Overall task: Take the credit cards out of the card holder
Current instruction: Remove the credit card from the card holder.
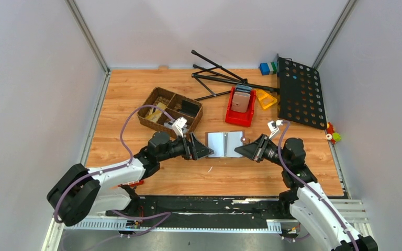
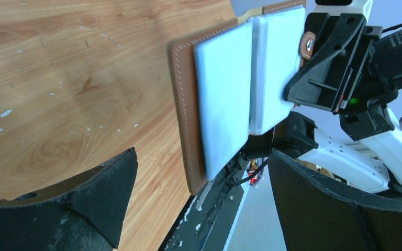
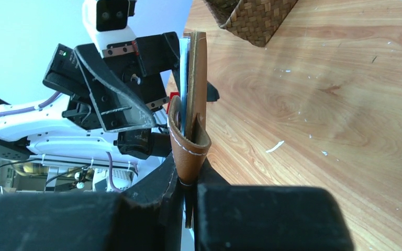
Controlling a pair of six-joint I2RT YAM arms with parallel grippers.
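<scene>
One open wallet (image 1: 225, 144) held above the middle of the table, pinched by the right pincer (image 1: 242, 150); left pincer (image 1: 205, 151) spread just beside its other side.

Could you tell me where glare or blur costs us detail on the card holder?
Left wrist: glare blanks the sleeves of the card holder; right wrist: holder edge-on, sharp, the right hand a dark blur; top external: even light, holder small.

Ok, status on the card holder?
Right hand shut on card holder, which is held open and roughly flat. Left hand open, facing its other edge. No cards out yet. Nothing in the way.
</scene>
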